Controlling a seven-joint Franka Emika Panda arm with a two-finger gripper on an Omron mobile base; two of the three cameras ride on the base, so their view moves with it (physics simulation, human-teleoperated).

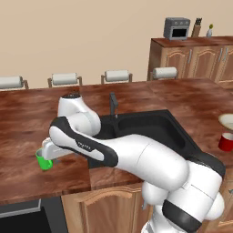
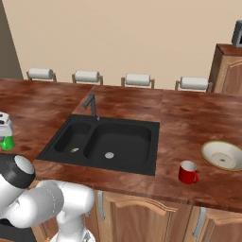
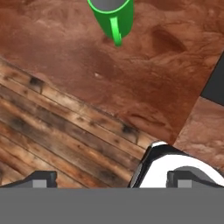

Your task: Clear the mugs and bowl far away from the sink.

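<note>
Gripper was spread wide, nothing between the fingers, sitting just beside the green mug on the counter left of the sink. That mug stood upright, apparently released and well off the basins. Red mug and bowl sat together right of the sink. Best practice here: lift straight clear of the handle before swinging, so the mug wasn't clipped.

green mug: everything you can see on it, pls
The green mug is small, bright green, plain and glossy, with a grey-looking inside and a loop handle on its side. It stands upright on the wooden counter, left of the sink and near the front edge. The open gripper is beside it; contact is unclear.
</note>
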